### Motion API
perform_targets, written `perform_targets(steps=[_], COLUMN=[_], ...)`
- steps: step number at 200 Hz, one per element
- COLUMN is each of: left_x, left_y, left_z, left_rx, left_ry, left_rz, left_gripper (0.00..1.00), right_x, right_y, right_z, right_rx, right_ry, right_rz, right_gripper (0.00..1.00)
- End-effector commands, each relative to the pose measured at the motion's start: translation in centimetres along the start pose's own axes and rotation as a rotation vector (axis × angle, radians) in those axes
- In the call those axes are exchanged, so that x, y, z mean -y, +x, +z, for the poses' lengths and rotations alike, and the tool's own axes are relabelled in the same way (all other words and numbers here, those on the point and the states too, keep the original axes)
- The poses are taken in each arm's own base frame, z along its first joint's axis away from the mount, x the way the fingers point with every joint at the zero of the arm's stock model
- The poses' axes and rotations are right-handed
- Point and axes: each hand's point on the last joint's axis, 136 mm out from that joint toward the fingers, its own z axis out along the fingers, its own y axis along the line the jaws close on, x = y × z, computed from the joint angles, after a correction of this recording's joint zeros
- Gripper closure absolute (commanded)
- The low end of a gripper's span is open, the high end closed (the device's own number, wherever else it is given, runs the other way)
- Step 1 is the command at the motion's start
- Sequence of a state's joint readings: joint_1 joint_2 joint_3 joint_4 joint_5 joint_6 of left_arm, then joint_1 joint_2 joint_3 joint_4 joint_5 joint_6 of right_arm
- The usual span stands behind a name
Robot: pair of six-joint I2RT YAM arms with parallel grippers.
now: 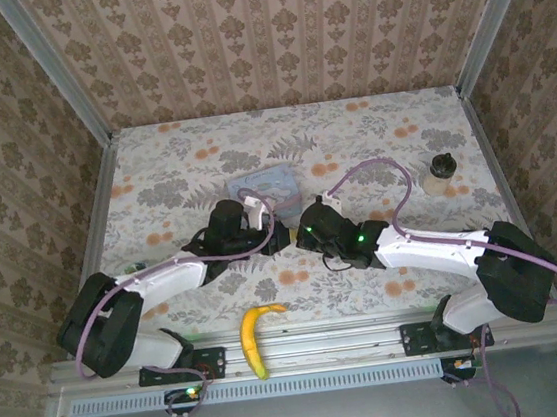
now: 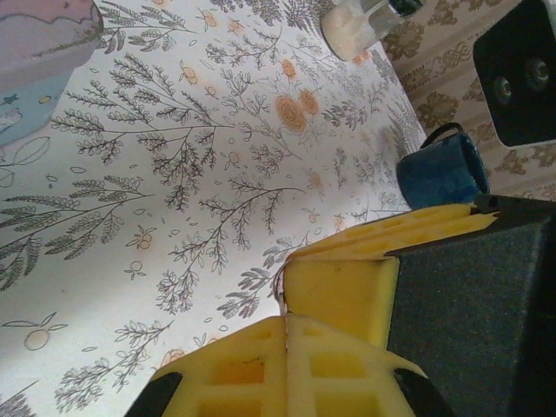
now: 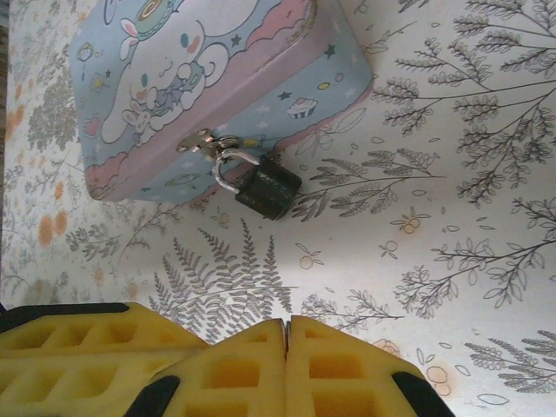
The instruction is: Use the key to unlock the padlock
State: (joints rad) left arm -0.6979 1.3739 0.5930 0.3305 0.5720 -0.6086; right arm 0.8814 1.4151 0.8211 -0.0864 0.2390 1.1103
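One padlock (image 3: 268,191), small and dark, hangs by its shackle from the hasp of the one pale blue cartoon tin (image 3: 200,78) and rests on the floral bench (image 1: 371,138), just far of the two arms' meeting point at mid-bench. The left fingers (image 2: 243,365) are pressed together pad to pad, and the right fingers (image 3: 339,365) are slightly apart. Whether either pair pinches the key I cannot tell, as it is too small to make out. One dark-lidded jar (image 1: 442,172) stands near the right wall. One banana (image 1: 256,340) lies across the near edge rail. Bare bench lies open to the left of the tin and along the far wall.
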Motion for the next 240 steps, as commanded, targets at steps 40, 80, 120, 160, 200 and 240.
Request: perform_targets(steps=[40,80,120,160,200,240], left_x=[1.0,2.6,5.9,9.4,11.9,13.1], left_y=[-1.1,-1.2,-1.9,-2.0,-2.0,-1.9], left_z=[-3.5,-5.5,-6.5,-7.3,-8.6,-9.2], left_rx=[-0.003,-0.061,-0.061,-0.065,-0.031,-0.021], left_ry=[-0.045,-0.050,0.068,0.232,0.349,0.405], left_rz=[0.171,0.296,0.399,0.483,0.538,0.554], left_gripper=[1.00,1.00,1.00,1.00,1.00,1.00], right_x=[-0.3,-0.7,-4.8,-5.0,-5.2,-6.8], right_y=[-2.2,-3.0,-2.2,-1.6,-1.6,-0.6], right_z=[-2.6,-4.0,-7.5,-10.5,-13.6,-15.5], right_rx=[0.077,0.096,0.052,0.053,0.075,0.029], right_ry=[-0.047,-0.119,-0.393,-0.583,-0.766,-0.893], right_rz=[-0.013,-0.129,-0.430,-0.537,-0.540,-0.584], right_gripper=[0.64,0.58,0.57,0.68,0.59,0.58])
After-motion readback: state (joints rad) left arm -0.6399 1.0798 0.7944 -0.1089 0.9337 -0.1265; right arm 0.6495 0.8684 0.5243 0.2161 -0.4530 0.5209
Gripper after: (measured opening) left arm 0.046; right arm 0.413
